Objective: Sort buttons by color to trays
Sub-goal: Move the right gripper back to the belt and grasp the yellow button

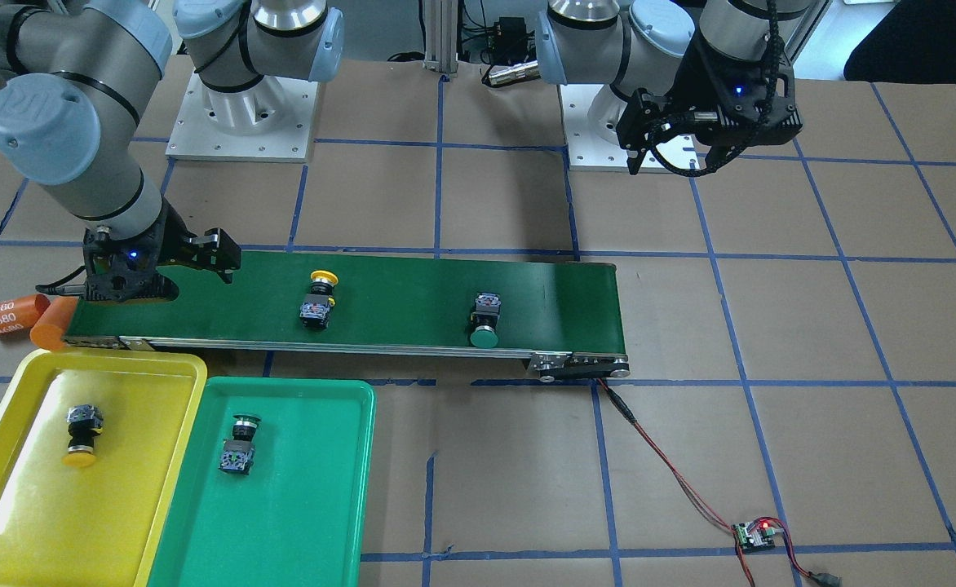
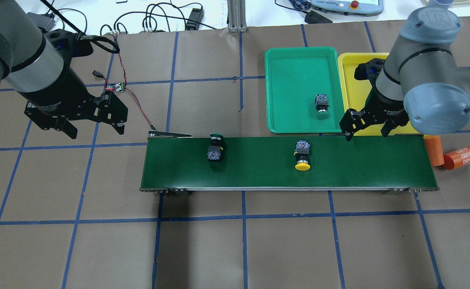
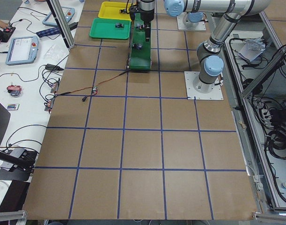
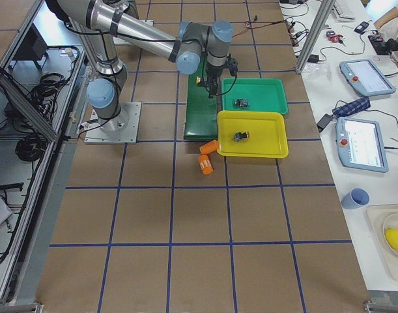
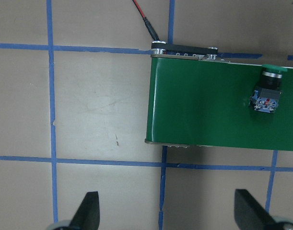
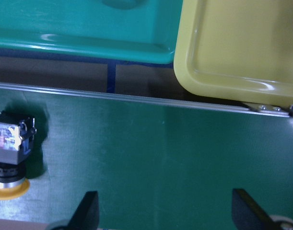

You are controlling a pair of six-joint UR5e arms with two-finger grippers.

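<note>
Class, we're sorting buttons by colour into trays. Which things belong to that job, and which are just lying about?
Job: unsorted yellow button, unsorted green button, sorted yellow button, sorted green button, yellow tray, green tray.
Lying about: orange cylinders, circuit board.

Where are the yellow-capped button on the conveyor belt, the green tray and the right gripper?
yellow-capped button (image 2: 302, 155): overhead exterior view, its black body.
green tray (image 2: 291, 60): overhead exterior view, bare floor.
right gripper (image 2: 366, 134): overhead exterior view, midway between open fingertips.
</note>
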